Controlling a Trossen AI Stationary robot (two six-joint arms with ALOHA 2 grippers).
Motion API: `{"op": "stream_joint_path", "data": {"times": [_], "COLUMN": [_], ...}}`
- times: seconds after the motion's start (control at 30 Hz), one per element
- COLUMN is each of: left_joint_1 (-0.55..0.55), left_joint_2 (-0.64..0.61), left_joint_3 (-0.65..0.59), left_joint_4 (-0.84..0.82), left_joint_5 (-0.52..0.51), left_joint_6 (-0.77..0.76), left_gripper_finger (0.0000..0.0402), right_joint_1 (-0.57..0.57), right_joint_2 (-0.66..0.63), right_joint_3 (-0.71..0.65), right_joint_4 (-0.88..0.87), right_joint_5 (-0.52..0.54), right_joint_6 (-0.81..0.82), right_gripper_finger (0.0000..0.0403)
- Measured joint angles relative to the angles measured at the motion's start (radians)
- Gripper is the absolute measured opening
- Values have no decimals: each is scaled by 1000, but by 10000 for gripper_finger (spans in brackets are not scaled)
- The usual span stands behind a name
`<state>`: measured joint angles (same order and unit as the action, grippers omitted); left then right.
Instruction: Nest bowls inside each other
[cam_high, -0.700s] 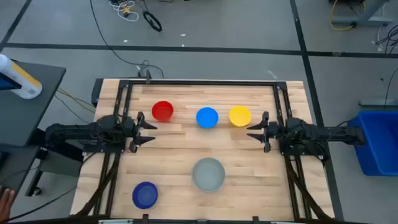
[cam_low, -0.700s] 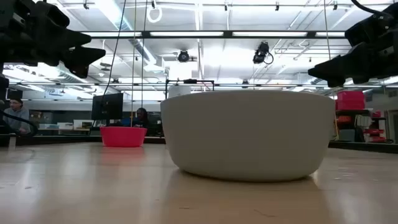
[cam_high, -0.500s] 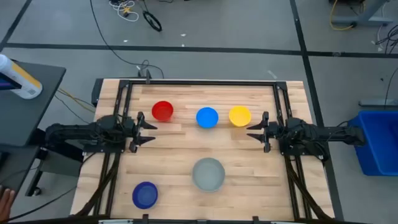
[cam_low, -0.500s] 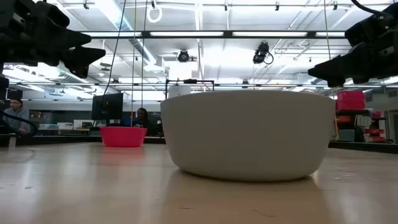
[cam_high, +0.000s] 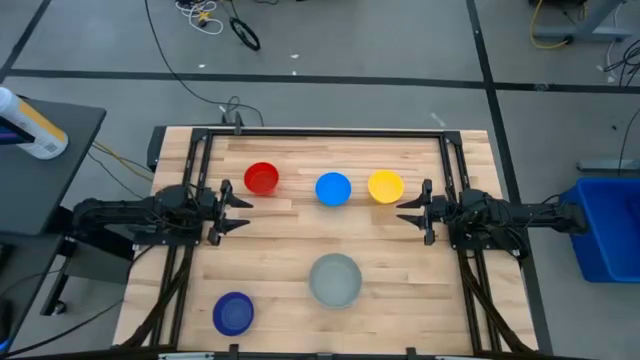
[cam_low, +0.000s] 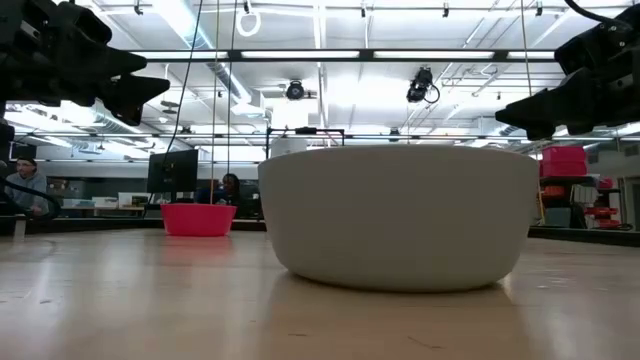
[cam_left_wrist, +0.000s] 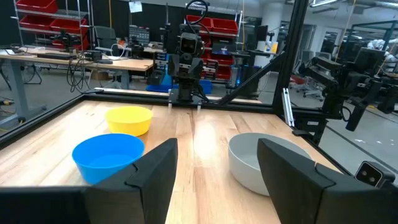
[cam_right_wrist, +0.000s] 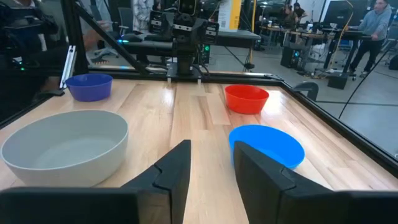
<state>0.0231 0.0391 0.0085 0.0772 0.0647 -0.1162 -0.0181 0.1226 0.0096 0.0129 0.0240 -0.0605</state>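
Wooden tabletop (cam_high: 280, 240) with all five bowls standing singly on it, none inside another, so the nesting looks not yet begun and the step in hand is the first reach. The red bowl (cam_high: 261, 179), light blue bowl (cam_high: 333, 188) and yellow bowl (cam_high: 385, 186) form a row along the far side. The grey bowl (cam_high: 334, 279), the largest, sits nearer the front at the middle, and the dark blue bowl (cam_high: 233, 313) sits in the front corner on the left arm's side.

The left tool (cam_high: 240, 210) hangs at the left edge, fingers spread and holding nothing. The red bowl lies just beyond it towards the far side, and the dark blue bowl is well apart towards the front. The right tool (cam_high: 408, 210) hangs at the right edge, fingers parted by a narrower gap, also empty. The yellow bowl lies just beside it towards the far side, and the grey bowl is off towards the front and centre, between the two arms.

As a judgement, the next move calls for one tool to descend over a small bowl's rim, most likely red for the left or yellow for the right, pinch the wall, lift it clear and carry it over the grey bowl, which should serve as the outer shell.
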Motion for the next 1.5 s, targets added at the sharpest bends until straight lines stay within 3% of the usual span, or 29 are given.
{"op": "stream_joint_path", "data": {"times": [1.5], "left_joint_1": [0], "left_joint_2": [0], "left_joint_3": [0], "left_joint_4": [0], "left_joint_5": [0], "left_joint_6": [0], "left_gripper_finger": [231], "right_joint_1": [0], "right_joint_2": [0], "right_joint_3": [0], "right_joint_4": [0], "right_joint_5": [0], "right_joint_6": [0], "right_gripper_finger": [129]}}
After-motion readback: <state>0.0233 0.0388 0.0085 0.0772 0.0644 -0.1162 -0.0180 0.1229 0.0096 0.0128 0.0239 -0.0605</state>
